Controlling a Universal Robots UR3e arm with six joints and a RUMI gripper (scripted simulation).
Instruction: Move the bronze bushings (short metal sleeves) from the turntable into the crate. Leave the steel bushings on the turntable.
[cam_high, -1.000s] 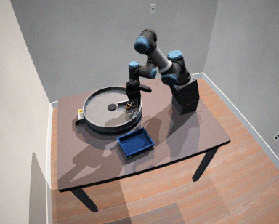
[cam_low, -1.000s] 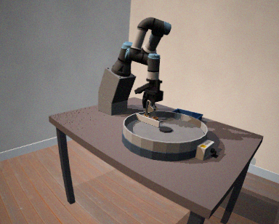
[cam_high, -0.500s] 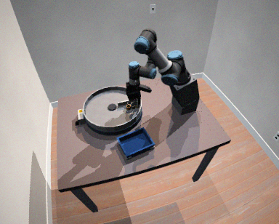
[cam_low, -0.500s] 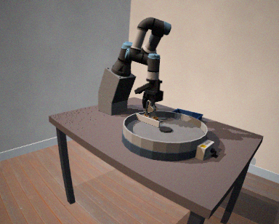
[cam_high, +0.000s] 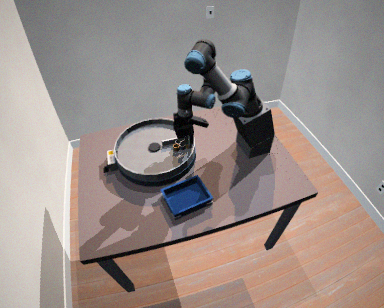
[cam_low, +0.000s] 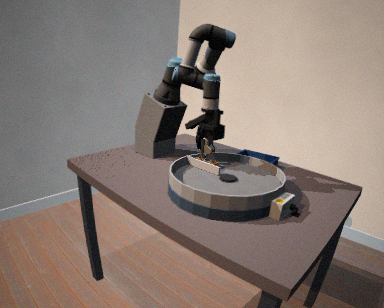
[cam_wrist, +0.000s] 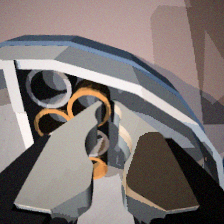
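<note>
So the end effector (cam_wrist: 107, 150) is down inside the turntable (cam_high: 131, 172), right by the rim on the arm's side, and its fingers are pinched nearly together. From the wrist view it looks like they're clamped on the wall of a bronze bushing (cam_wrist: 99, 167), with one finger down inside the bore, though I can only see a sliver of orange ring between them, so that's my read rather than a sure thing.

Just past the fingers there's a little cluster parked against a pale divider bar (cam_high: 169, 141): two more bronze rings (cam_wrist: 90, 101) and a steel bushing (cam_wrist: 49, 88) next to them, all touching or nearly so.

Further out, the blue crate (cam_high: 187, 195) sits on the worktop (cam_high: 250, 185) just beside the turntable, and I can't see anything in it from the top view. So progress-wise: basically nothing delivered yet. First bronze one seems to be in the grip, at least two more to go, steel stays put.
</note>
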